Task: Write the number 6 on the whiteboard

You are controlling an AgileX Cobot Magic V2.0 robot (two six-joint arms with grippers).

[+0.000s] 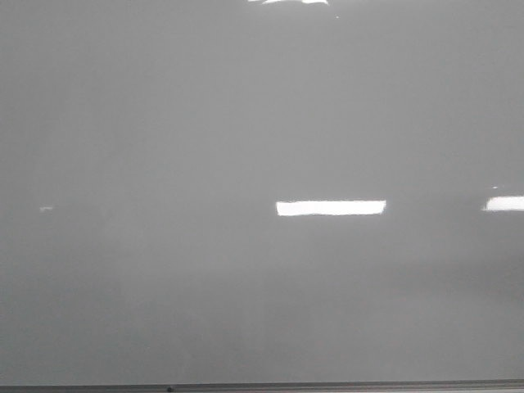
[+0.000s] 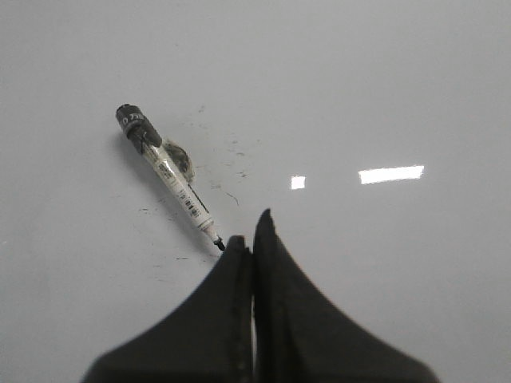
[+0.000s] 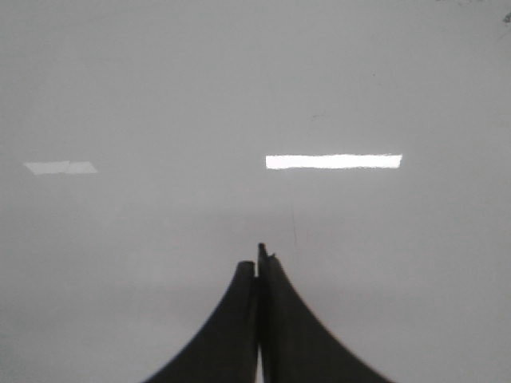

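The whiteboard (image 1: 164, 164) fills the front view, glossy grey-white, with no digit 6 on it and no gripper in that view. In the left wrist view the whiteboard (image 2: 399, 80) holds a marker (image 2: 169, 179) with a black cap end and white body, lying flat, its tip close to my left gripper (image 2: 251, 227). The left gripper is shut and empty. Faint black smudges (image 2: 227, 171) lie beside the marker. In the right wrist view my right gripper (image 3: 257, 259) is shut and empty over the bare whiteboard (image 3: 160, 80).
A thin dark frame edge (image 1: 262, 386) runs along the bottom of the board in the front view. Bright light reflections (image 1: 331, 208) lie on the board. A thin faint line (image 3: 294, 227) shows by the right fingertips.
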